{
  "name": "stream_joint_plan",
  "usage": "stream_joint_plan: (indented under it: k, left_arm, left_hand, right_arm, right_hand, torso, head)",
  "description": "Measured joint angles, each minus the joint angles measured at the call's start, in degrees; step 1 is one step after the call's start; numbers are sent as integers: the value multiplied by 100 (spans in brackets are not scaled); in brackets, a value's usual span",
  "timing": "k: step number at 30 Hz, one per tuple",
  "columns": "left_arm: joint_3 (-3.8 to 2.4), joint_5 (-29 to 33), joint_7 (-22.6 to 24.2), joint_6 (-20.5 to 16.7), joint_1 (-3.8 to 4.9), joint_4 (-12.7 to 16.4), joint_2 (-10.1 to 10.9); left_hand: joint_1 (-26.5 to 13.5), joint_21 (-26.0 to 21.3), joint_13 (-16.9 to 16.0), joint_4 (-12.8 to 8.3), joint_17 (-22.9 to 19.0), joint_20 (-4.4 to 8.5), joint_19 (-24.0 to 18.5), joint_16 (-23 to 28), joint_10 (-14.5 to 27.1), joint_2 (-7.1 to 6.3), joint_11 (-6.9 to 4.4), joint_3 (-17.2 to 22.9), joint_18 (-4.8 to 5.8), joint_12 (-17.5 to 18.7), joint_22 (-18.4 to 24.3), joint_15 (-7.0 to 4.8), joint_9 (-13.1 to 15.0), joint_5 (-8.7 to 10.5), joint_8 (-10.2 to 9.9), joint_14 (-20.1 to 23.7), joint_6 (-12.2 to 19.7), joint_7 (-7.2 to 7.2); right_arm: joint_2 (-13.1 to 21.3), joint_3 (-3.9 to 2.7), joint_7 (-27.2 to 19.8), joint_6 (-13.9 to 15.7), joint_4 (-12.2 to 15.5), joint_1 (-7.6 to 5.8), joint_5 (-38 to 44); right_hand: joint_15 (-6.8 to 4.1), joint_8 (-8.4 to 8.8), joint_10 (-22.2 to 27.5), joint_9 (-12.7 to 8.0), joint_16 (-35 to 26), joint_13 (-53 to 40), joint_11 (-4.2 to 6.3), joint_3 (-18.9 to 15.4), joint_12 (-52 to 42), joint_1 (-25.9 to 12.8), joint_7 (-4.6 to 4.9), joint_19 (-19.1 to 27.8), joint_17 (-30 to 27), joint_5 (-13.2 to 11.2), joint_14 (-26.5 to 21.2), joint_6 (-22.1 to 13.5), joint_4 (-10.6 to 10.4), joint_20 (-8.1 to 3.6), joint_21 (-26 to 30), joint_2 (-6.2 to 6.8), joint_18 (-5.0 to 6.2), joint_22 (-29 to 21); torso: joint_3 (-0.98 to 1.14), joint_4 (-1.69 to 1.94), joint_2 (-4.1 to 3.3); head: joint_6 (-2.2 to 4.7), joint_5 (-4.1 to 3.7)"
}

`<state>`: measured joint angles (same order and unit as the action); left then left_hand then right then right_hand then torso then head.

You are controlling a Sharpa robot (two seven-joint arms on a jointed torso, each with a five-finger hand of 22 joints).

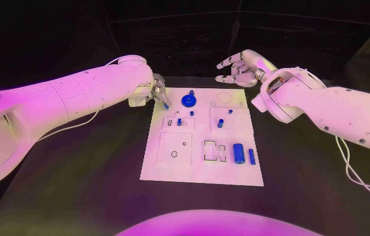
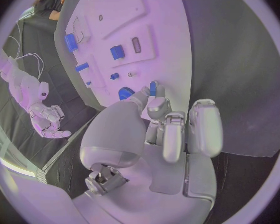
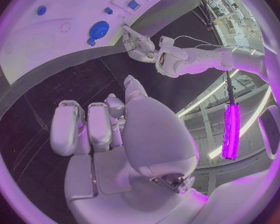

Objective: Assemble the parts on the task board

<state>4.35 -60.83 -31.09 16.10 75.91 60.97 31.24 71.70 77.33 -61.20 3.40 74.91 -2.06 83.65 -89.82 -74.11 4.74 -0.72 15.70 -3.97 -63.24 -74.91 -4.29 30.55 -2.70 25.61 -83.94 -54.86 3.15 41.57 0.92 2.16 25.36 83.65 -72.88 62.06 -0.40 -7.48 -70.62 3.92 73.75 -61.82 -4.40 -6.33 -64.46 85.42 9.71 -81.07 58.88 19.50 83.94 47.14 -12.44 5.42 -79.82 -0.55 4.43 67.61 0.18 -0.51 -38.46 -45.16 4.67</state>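
Observation:
The white task board [image 1: 176,164] lies in the middle of the black table. My left hand [image 1: 157,93] hovers at the board's far left corner and pinches a small blue peg [image 1: 166,106] at its fingertips; the left wrist view shows that peg [image 2: 153,88] above the board's edge. Just beside it a blue gear [image 1: 189,100] stands on the board. Short blue pegs [image 1: 179,121] [image 1: 221,122] stand in the middle blocks. Two blue cylinders [image 1: 239,152] [image 1: 251,156] lie near the right edge. My right hand [image 1: 240,67] hangs beyond the far right corner, fingers apart, holding nothing.
Empty outlines and holes mark the board, among them a square plate with a small hole [image 1: 174,153] and a rectangular slot [image 1: 209,150]. Black table surface [image 1: 85,182] surrounds the board. A cable [image 1: 345,161] trails from my right arm.

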Motion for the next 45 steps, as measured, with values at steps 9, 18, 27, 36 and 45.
stream_joint_plan:
  k: [9,18,27,36,45]
  left_arm:
    - [-1,159,-119,-343,5,774,434]
    - [4,210,-222,-860,-57,1495,819]
    - [12,188,-275,-1444,-306,2106,1135]
    - [18,-60,-282,-1765,-471,2415,1300]
    - [17,-453,-288,-1871,-544,2507,1343]
  left_hand:
    - [-364,-31,132,-144,0,0,0,0,42,-211,-40,713,0,118,0,0,210,1,164,0,43,-20]
    - [-537,-31,146,-157,0,15,15,0,43,-367,-40,1097,0,140,0,0,467,4,258,0,83,-39]
    - [-602,-31,128,-206,0,15,15,0,19,-433,-64,1208,0,140,0,1,632,5,286,0,92,-30]
    - [-689,-31,129,-307,0,33,33,0,19,-476,-64,1387,0,112,0,1,755,12,308,0,103,-18]
    - [-688,-31,123,-310,0,33,33,0,20,-476,-61,1390,1,112,0,-15,793,28,318,-16,113,-8]
  right_arm:
    - [7,0,7,-20,-15,0,-1]
    - [25,0,11,-46,-26,0,-3]
    - [38,1,13,-63,-37,0,-6]
    - [52,1,13,-76,-42,0,-11]
    - [56,1,16,-82,-44,1,-15]
  right_hand:
    - [0,0,0,0,0,6,0,-15,0,-20,0,0,0,0,0,0,-15,0,0,-20,1,0]
    - [0,0,0,0,0,6,0,-15,0,-24,0,0,0,0,0,0,-15,0,0,-24,1,0]
    - [0,0,0,0,0,5,0,-15,0,-24,0,0,0,0,0,0,-15,0,0,-24,1,1]
    - [0,0,0,0,0,5,0,-15,0,-24,0,0,0,0,0,0,-15,0,0,-24,0,0]
    - [0,0,0,0,0,5,0,-15,0,-24,0,0,0,0,0,0,-15,0,0,-24,0,-3]
  torso:
    - [-5,11,1]
    - [-7,17,3]
    - [-7,19,3]
    - [-6,19,2]
    - [-4,8,-5]
  head:
    - [-1,-29]
    - [-20,26]
    - [-44,85]
    - [-39,118]
    - [-38,120]
